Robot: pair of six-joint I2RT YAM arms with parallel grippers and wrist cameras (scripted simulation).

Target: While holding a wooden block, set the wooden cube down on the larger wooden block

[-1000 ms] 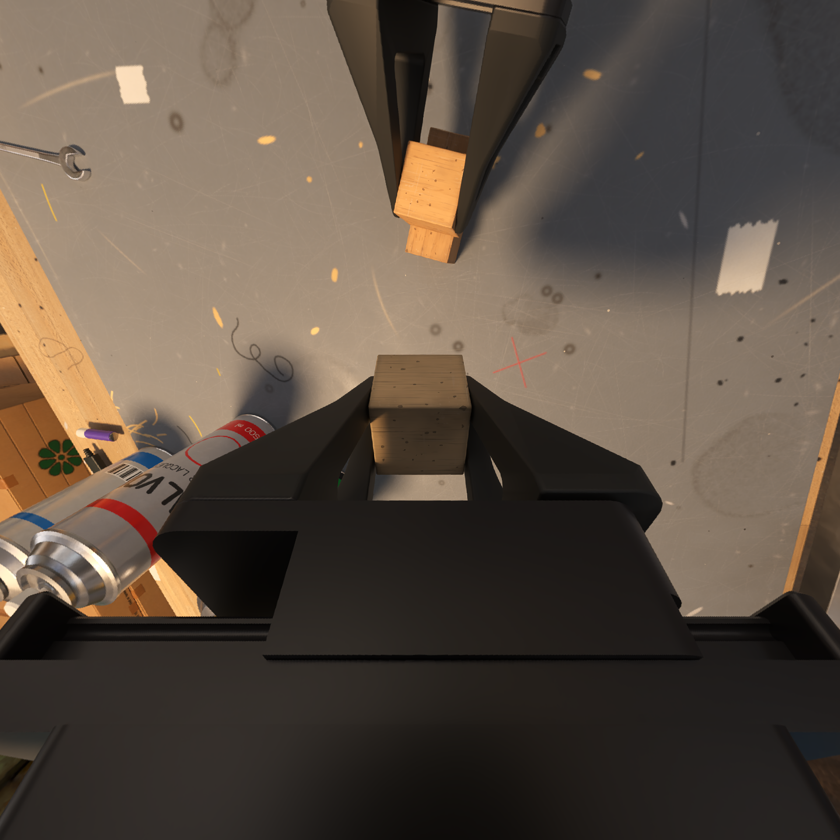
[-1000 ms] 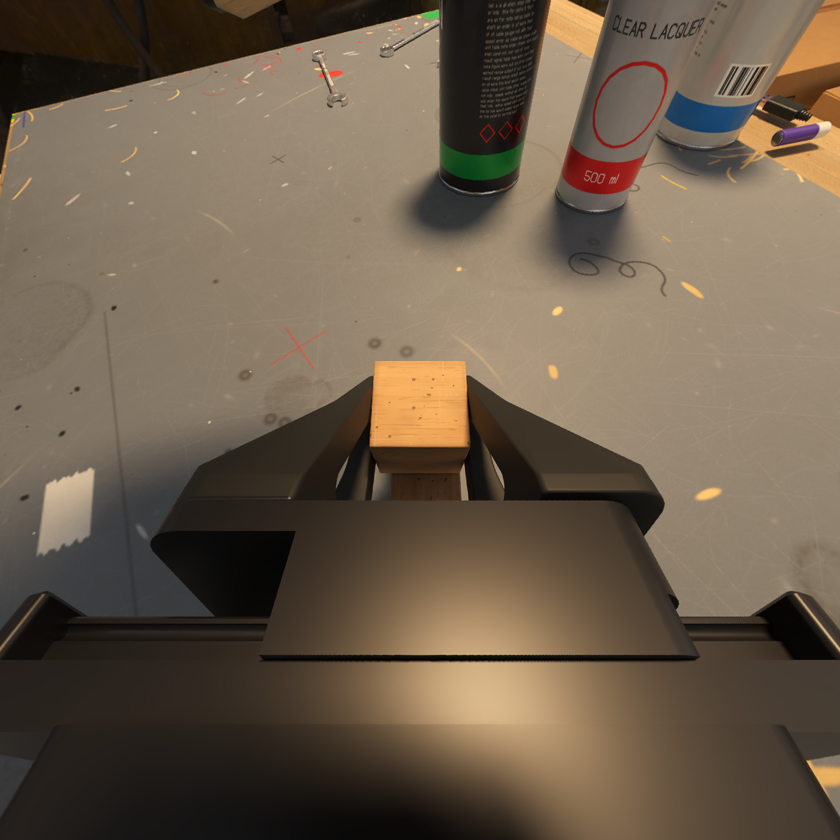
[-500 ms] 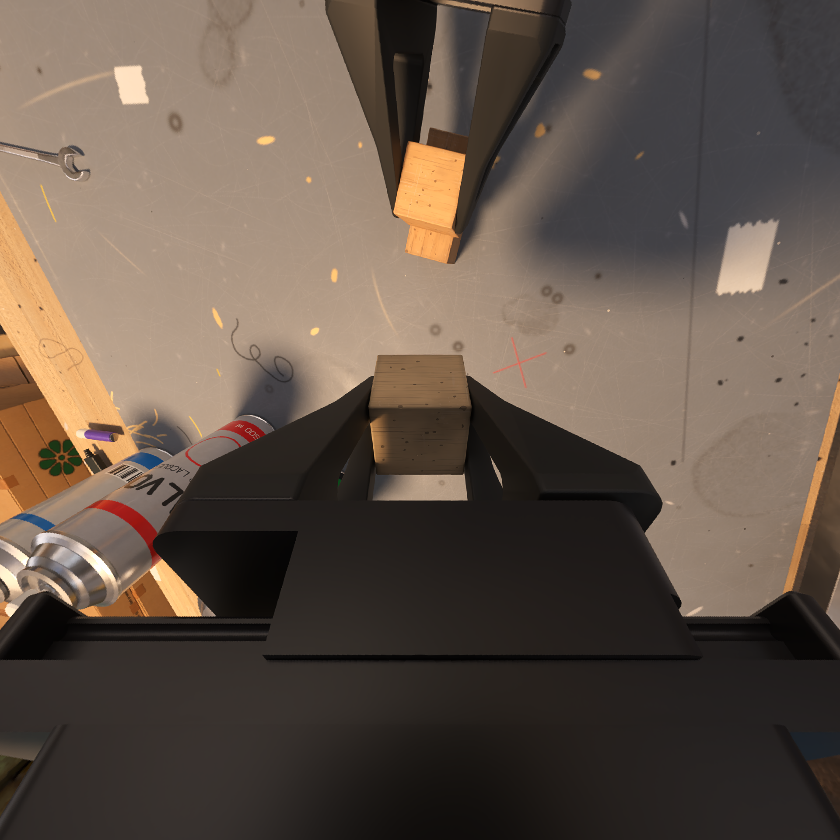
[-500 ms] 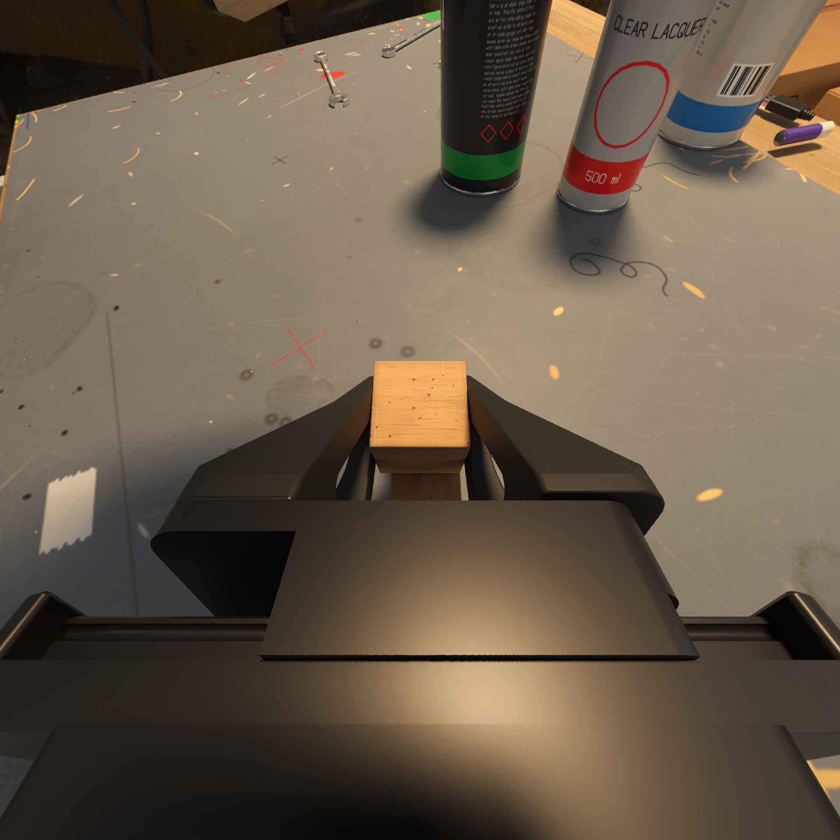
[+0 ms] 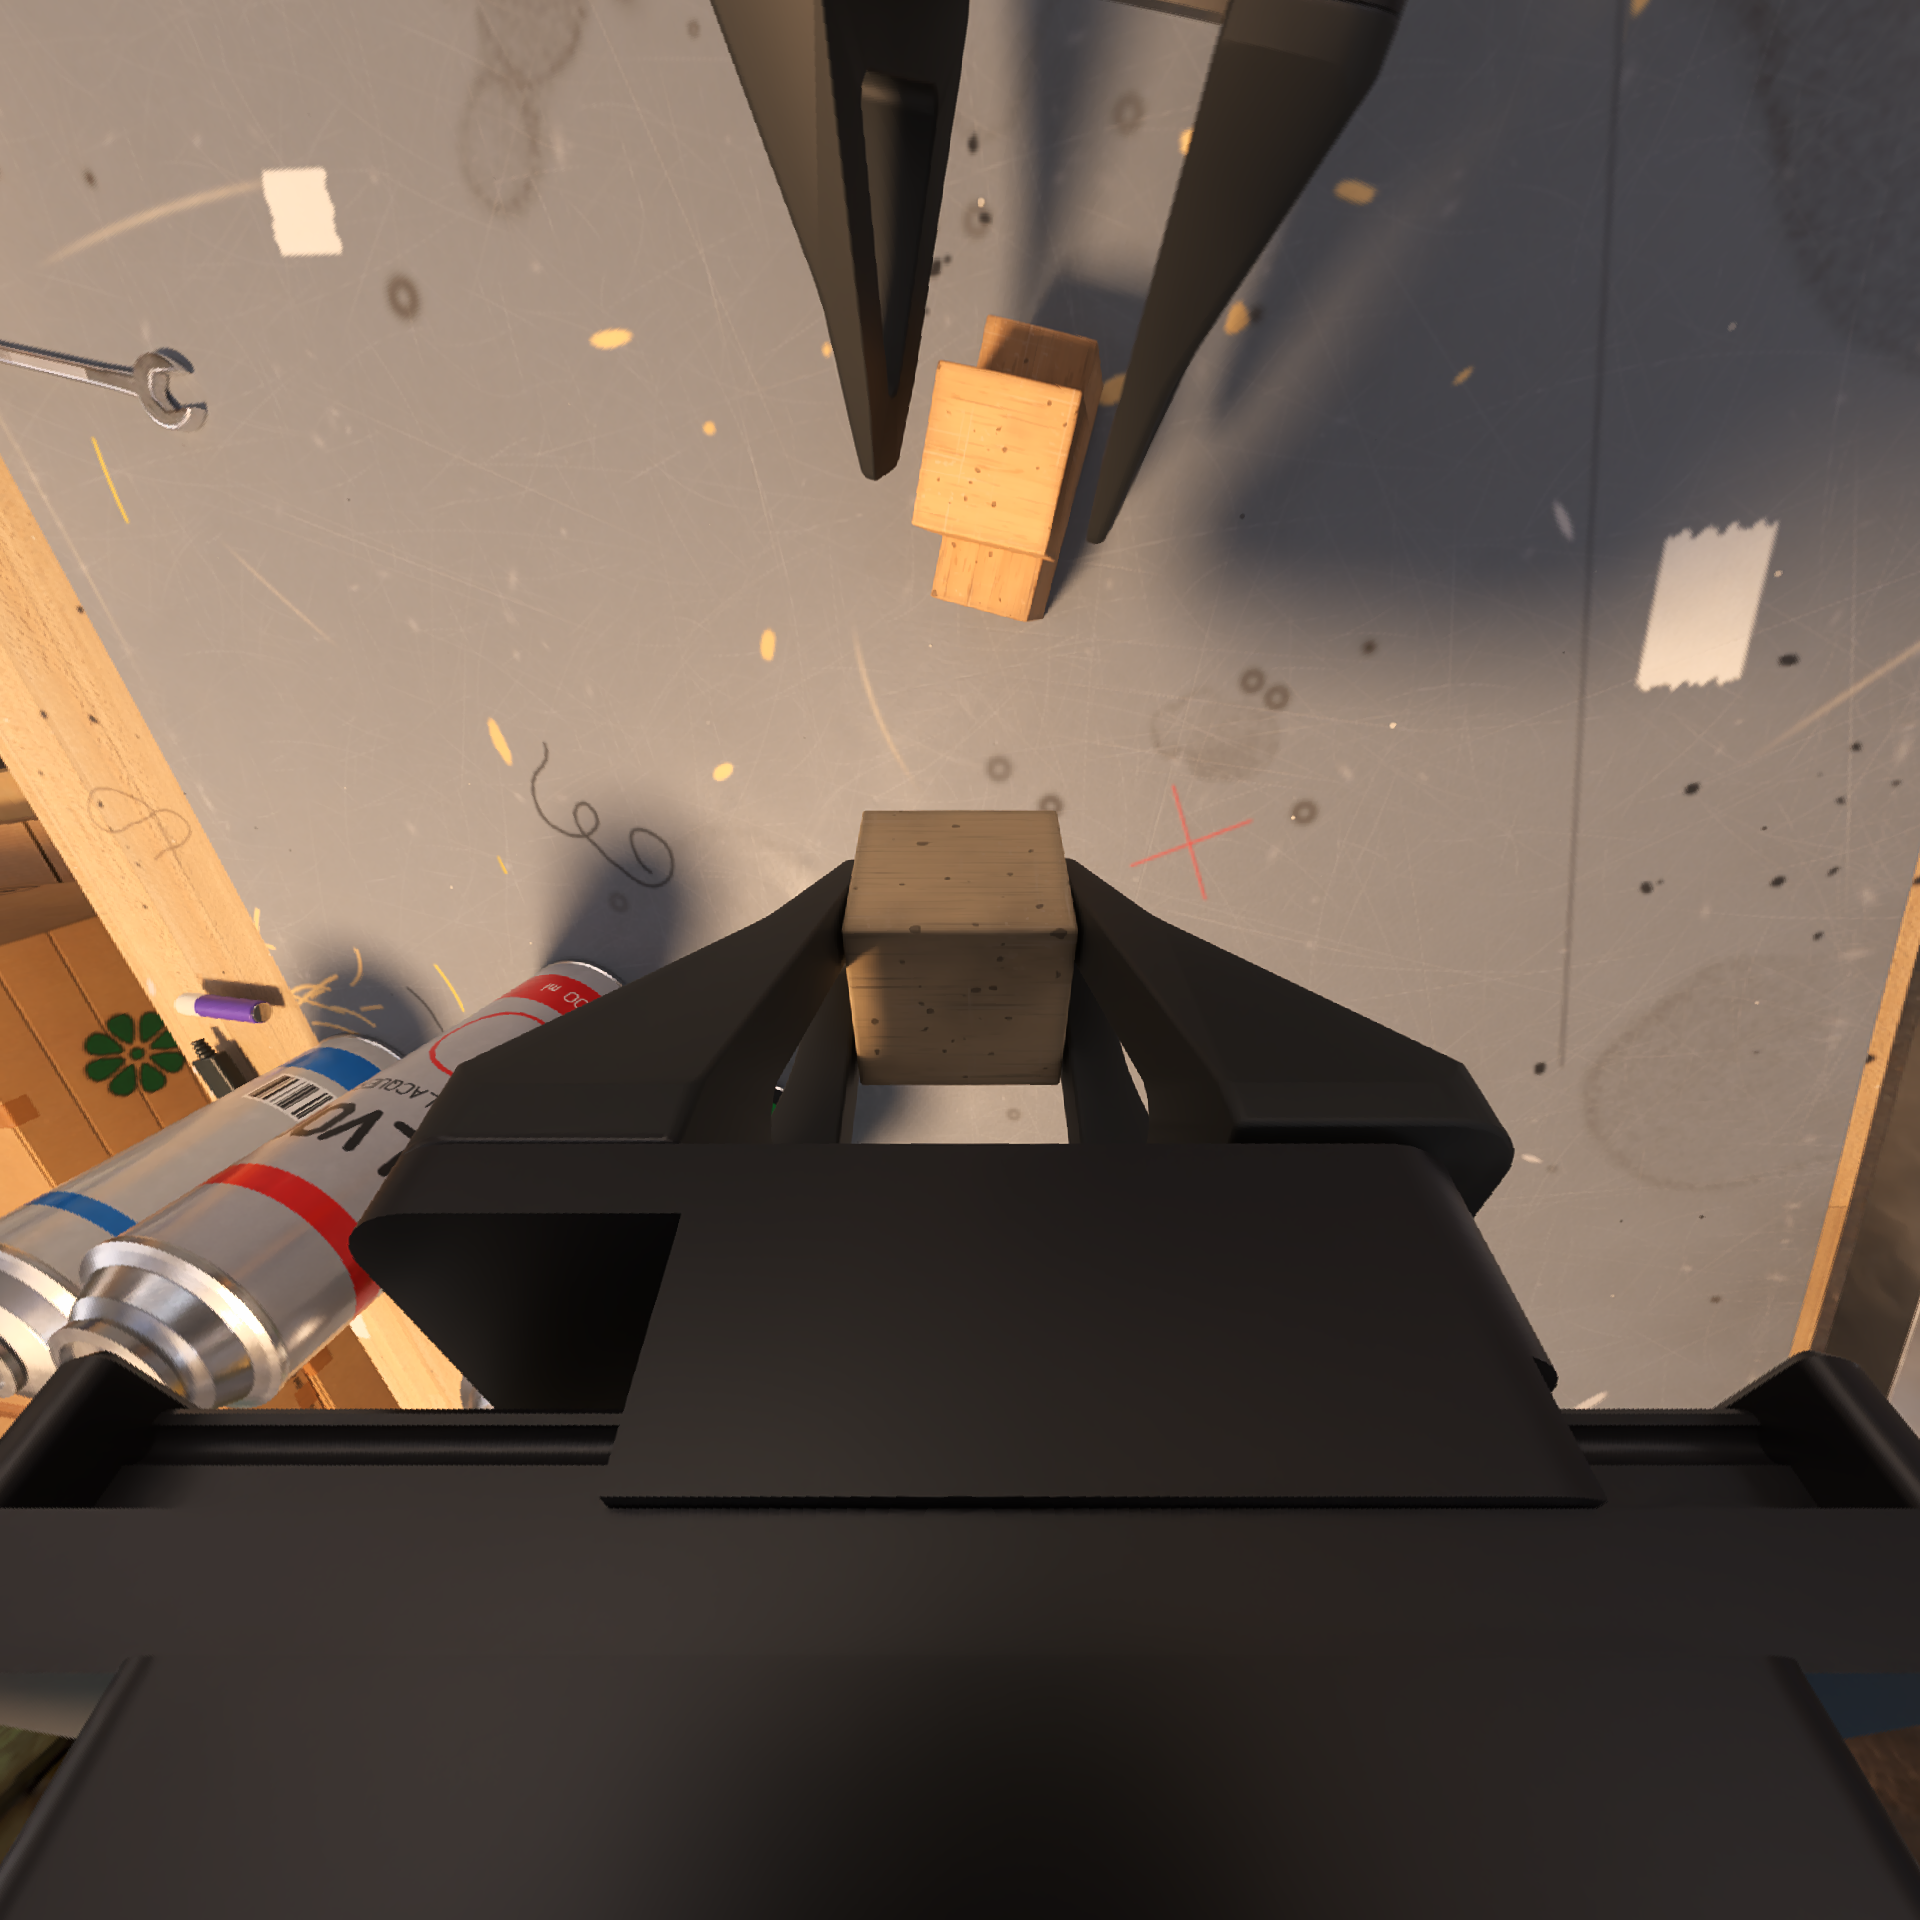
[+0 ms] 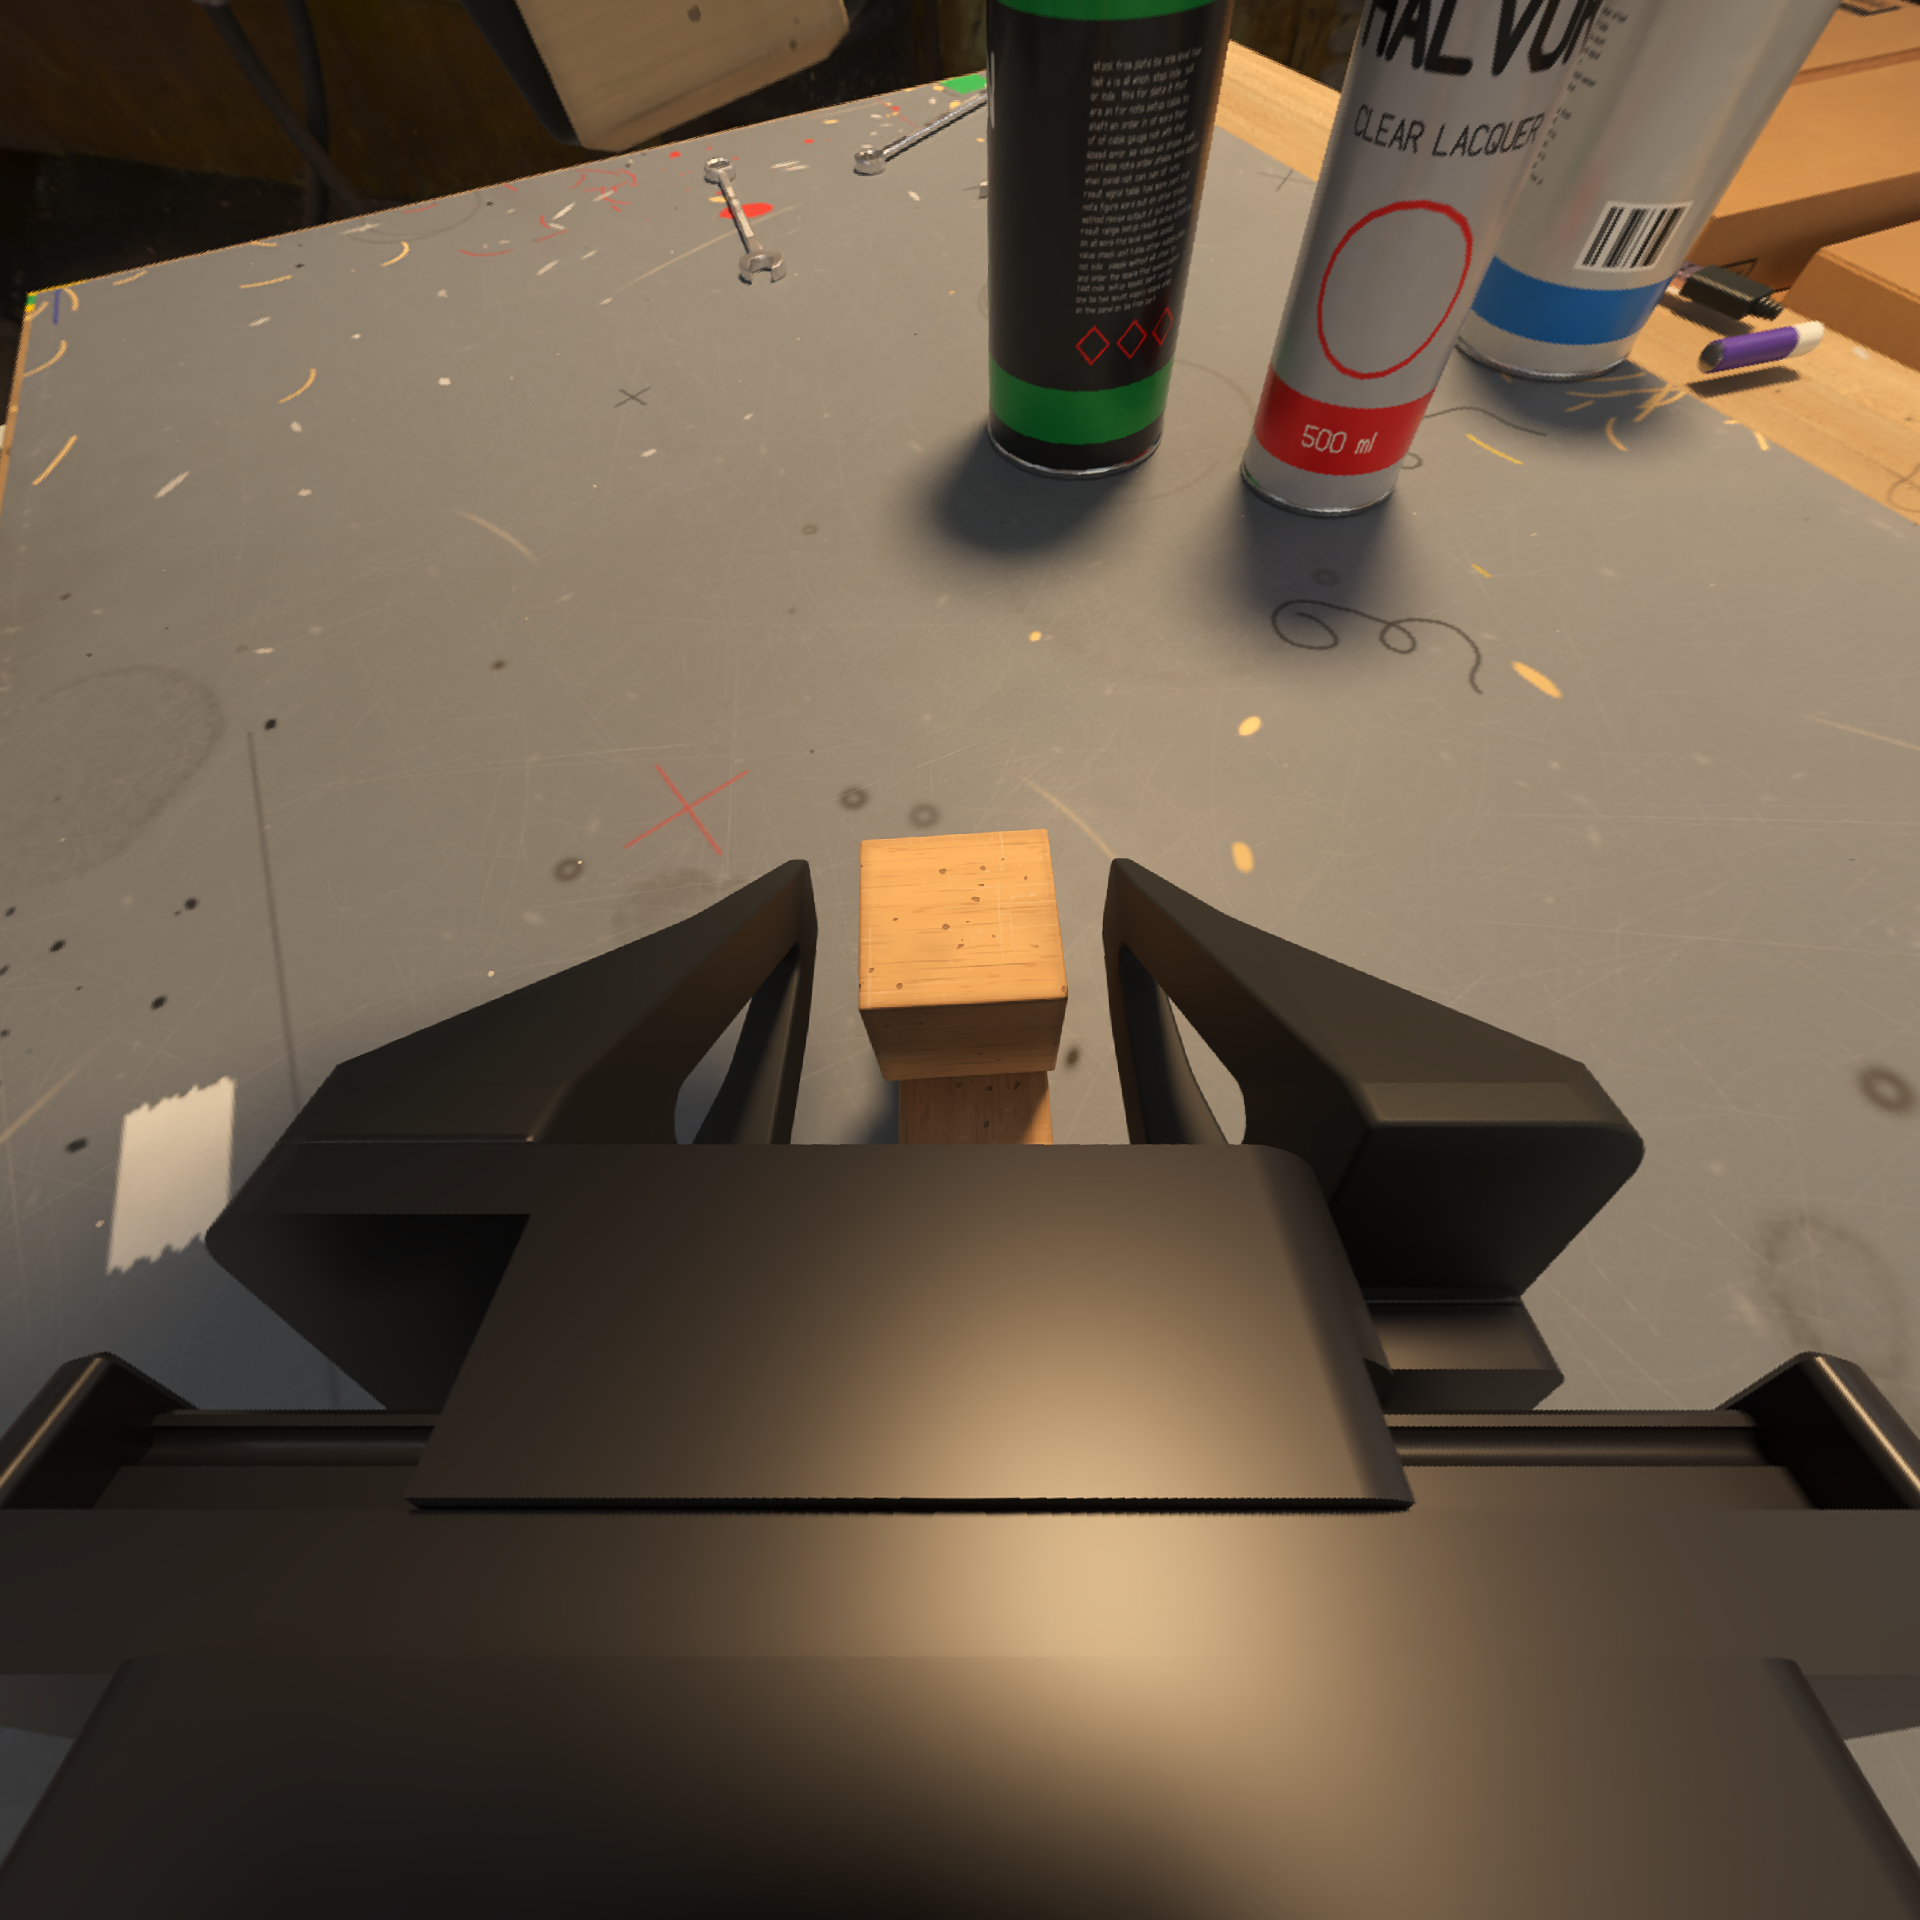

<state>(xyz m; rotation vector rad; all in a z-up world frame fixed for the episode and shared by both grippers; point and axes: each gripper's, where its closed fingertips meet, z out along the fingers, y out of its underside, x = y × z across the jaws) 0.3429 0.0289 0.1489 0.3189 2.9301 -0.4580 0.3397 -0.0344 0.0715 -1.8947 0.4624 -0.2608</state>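
My right gripper (image 6: 958, 871) is open, its fingers apart on either side of the wooden cube (image 6: 961, 935) without touching it. The cube rests on the larger wooden block (image 6: 975, 1110), which stands on the grey table. In the left wrist view the cube (image 5: 997, 457) sits on that block (image 5: 987, 584) between the right gripper's (image 5: 987, 507) spread fingers. My left gripper (image 5: 958, 883) is shut on another wooden block (image 5: 956, 977), held high above the table. That block shows at the top of the right wrist view (image 6: 686, 62).
A black can with a green band (image 6: 1086, 260), a silver can with a red band (image 6: 1361, 343) and one with a blue band (image 6: 1579, 270) stand beyond the stack. Two wrenches (image 6: 743, 223) lie farther back. A purple marker (image 6: 1761, 348) lies on the wooden bench at right.
My right gripper has opened and let go of the cube, which stays on the larger block. The left gripper and its block have moved a little.
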